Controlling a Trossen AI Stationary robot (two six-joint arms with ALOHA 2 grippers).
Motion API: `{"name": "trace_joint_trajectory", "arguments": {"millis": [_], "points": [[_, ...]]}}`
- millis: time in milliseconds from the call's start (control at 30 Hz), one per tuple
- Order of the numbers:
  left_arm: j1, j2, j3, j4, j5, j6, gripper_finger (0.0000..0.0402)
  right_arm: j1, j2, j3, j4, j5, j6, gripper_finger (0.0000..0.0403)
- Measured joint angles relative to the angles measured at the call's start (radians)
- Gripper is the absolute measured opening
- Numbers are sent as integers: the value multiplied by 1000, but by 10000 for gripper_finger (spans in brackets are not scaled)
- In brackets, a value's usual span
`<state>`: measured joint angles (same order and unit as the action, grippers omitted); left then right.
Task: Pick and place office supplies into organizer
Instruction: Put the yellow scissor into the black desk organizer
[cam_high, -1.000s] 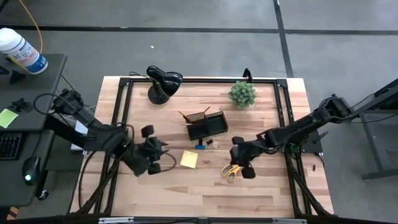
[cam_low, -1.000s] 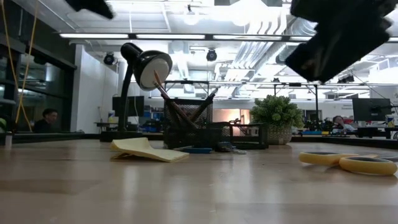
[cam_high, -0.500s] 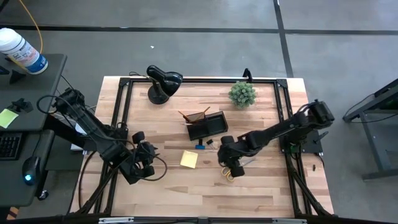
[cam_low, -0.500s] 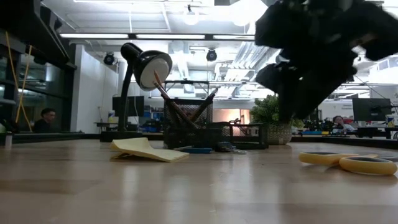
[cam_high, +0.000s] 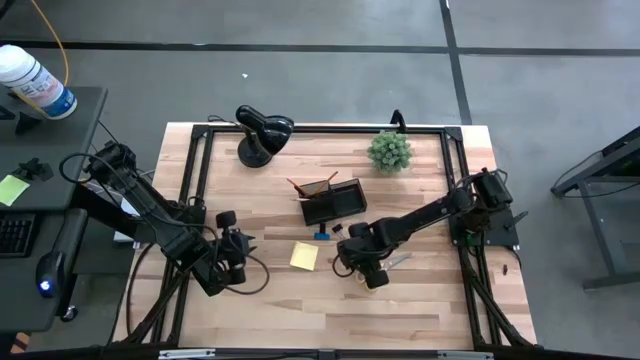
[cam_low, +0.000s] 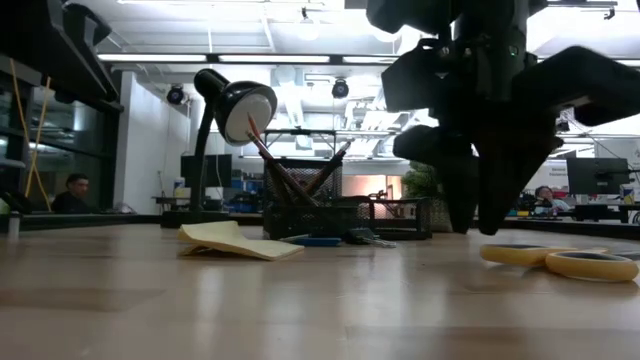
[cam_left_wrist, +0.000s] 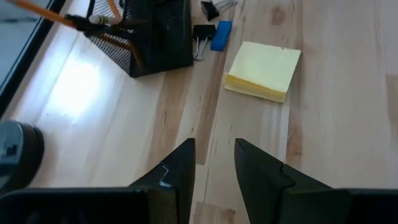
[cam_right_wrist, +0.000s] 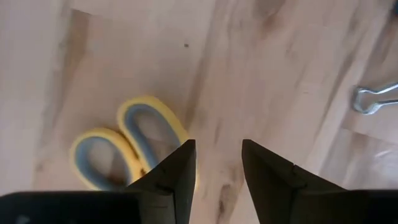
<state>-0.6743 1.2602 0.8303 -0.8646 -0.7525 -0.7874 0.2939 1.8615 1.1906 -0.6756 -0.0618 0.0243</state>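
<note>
The scissors (cam_right_wrist: 134, 146) lie flat on the desk (cam_high: 420, 300), near the organizer (cam_high: 332, 203) but not in it. In the last second the right end effector (cam_right_wrist: 216, 163) has swung in from beside them to directly above the handles, jaws parted and empty. We judge a grasp is next. The left end effector (cam_left_wrist: 214, 163), part open and empty, waits near the pad (cam_left_wrist: 263, 70).

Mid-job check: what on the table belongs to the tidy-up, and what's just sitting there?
Job: organizer, pencils already in it, sticky-note pad, scissors, blue block, black clips.
Just lying about: desk lamp, potted plant.
</note>
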Motion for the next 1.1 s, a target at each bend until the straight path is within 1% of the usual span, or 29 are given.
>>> {"name": "trace_joint_trajectory", "arguments": {"millis": [67, 200, 367, 667, 933, 1033, 1100], "points": [[0, 0, 0, 0, 1, 37, 101, 0, 1, 7, -10, -21, 16, 127], [0, 0, 0, 1, 6, 102, 101, 0, 1, 26, -61, -27, 25, 126], [0, 0, 0, 4, -16, 127, 101, 0, 1, 53, -79, -25, 9, 126], [0, 0, 0, 8, -32, 129, 101, 1, 1, 56, -74, -10, -106, 126], [0, 0, 0, 49, -37, 129, 101, 1, 4, 56, -63, 9, -268, 127], [0, 0, 0, 59, -37, 129, 101, 1, 5, 56, -61, 20, -278, 127], [0, 0, 0, 59, -37, 129, 101, 1, 5, 56, -60, -3, -280, 127]]}}
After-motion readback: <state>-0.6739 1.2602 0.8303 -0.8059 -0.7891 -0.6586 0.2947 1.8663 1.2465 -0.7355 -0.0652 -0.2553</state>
